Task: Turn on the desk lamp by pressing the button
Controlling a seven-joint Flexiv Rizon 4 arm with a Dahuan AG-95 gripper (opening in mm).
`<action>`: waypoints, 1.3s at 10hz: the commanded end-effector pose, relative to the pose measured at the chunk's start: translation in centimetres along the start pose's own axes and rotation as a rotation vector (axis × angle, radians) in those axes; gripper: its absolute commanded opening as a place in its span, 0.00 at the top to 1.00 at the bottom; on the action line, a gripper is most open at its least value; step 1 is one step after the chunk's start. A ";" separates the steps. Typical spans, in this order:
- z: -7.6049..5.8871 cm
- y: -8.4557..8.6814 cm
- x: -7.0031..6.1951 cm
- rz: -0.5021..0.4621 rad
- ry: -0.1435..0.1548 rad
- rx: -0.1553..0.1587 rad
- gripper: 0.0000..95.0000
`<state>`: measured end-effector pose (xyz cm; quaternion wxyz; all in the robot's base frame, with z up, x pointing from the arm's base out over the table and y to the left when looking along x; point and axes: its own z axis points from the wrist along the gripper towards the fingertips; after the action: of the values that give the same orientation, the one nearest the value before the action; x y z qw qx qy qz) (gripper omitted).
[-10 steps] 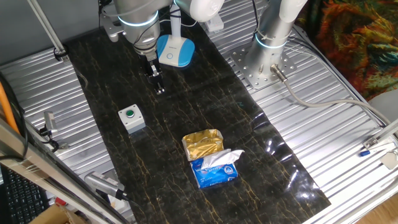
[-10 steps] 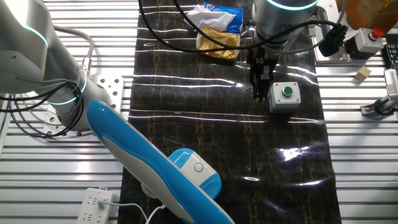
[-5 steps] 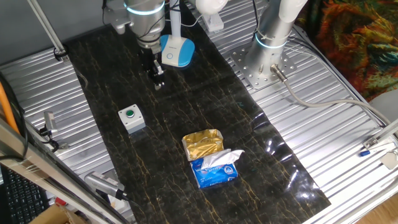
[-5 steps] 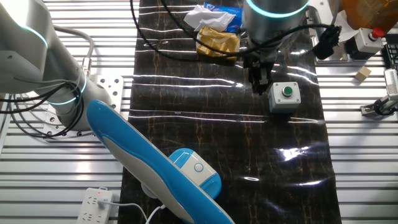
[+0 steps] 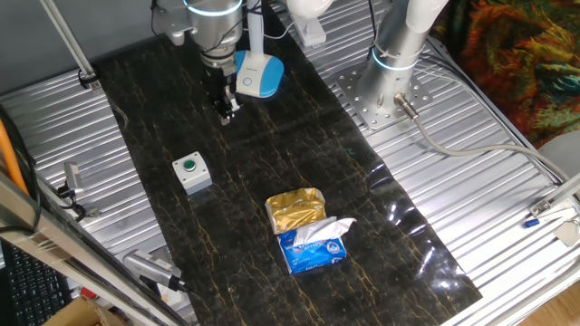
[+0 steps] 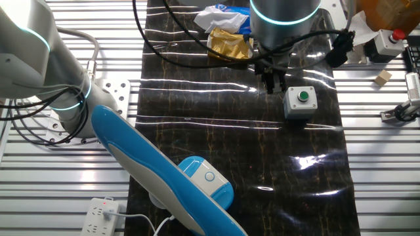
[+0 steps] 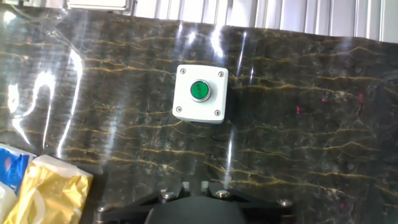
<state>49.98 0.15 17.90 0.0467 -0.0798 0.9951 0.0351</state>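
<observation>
Black two-finger gripper (image 5: pixel 226 112) hovers above dark marbled mat (image 5: pixel 299 172), just left of white-and-blue desk lamp (image 5: pixel 255 74); fingers are closed. Grey box with green button (image 5: pixel 191 171) nearer.

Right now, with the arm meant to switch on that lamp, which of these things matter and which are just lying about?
Part of the job:
desk lamp
gripper

Just lying about:
green push-button box
gold packet
blue tissue pack
white power strip
</observation>
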 end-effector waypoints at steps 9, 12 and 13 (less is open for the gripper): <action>0.1 0.0 0.0 -1.627 0.140 -0.011 1.00; 0.1 0.0 0.0 -1.947 0.053 0.090 1.00; 0.1 0.0 0.0 -2.008 0.033 0.079 1.00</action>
<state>49.97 0.11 17.84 0.0072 -0.5733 0.8192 -0.0136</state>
